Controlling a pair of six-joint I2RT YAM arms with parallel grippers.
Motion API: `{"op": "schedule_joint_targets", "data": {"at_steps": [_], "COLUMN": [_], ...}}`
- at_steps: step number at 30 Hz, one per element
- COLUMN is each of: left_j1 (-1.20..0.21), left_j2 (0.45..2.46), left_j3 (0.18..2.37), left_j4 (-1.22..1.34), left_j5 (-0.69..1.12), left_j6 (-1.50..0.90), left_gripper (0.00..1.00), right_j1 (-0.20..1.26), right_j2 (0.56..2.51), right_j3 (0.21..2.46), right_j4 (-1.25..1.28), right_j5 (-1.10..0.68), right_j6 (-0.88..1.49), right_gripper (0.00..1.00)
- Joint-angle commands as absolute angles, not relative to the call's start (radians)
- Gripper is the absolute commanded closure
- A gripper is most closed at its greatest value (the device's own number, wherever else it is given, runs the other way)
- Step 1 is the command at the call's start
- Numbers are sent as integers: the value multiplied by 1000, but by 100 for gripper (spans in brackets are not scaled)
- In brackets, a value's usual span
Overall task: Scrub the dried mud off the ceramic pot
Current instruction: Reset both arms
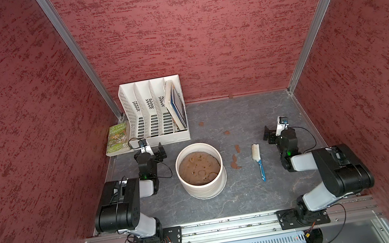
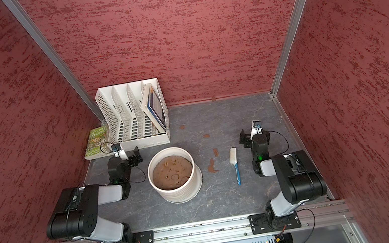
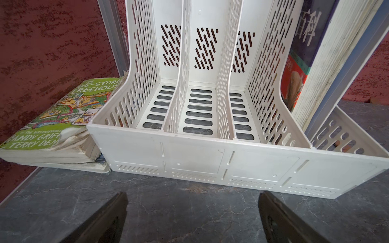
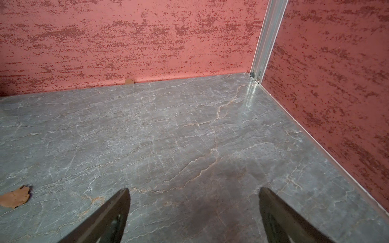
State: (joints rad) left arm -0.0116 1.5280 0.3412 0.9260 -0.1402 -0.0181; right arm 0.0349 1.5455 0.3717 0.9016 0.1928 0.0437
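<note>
The cream ribbed ceramic pot (image 1: 205,189) (image 2: 182,194) stands at the table's middle, filled with lumpy tan soil. Several reddish-brown flakes of dried mud (image 1: 234,162) (image 2: 212,165) lie on the grey table right of the pot; one flake (image 4: 15,197) shows in the right wrist view. A white-bristled brush with a blue handle (image 1: 258,159) (image 2: 235,164) lies beyond them. My left gripper (image 1: 160,150) (image 2: 137,155) (image 3: 192,202) hangs open left of the pot, facing the organiser. My right gripper (image 1: 269,133) (image 2: 244,138) (image 4: 193,199) is open over bare table, right of the brush.
A white slotted file organiser (image 1: 153,112) (image 3: 200,151) with books in its right slot stands at the back left. A green paperback (image 1: 117,139) (image 3: 50,128) lies beside it. Red textured walls close in three sides, and a metal rail (image 1: 230,223) runs along the front.
</note>
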Motion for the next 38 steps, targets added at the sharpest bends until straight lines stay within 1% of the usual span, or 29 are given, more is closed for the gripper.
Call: {"op": "schedule_joint_targets", "data": {"at_steps": [1,38], "left_j1": [-21,-9], "left_j2": [1533,1531], "left_j3": [354,360], "left_j4": [954,936], "left_j5": [-162,-134], "left_j6": [3,-2], "left_gripper": [0,0], "right_j1": [31,34], "right_j2": [1539,1542], "right_j3": [368,370], "right_j4": [936,932], "right_j5": [176,175], "right_j6": [29,26], "right_gripper": [1,1]}}
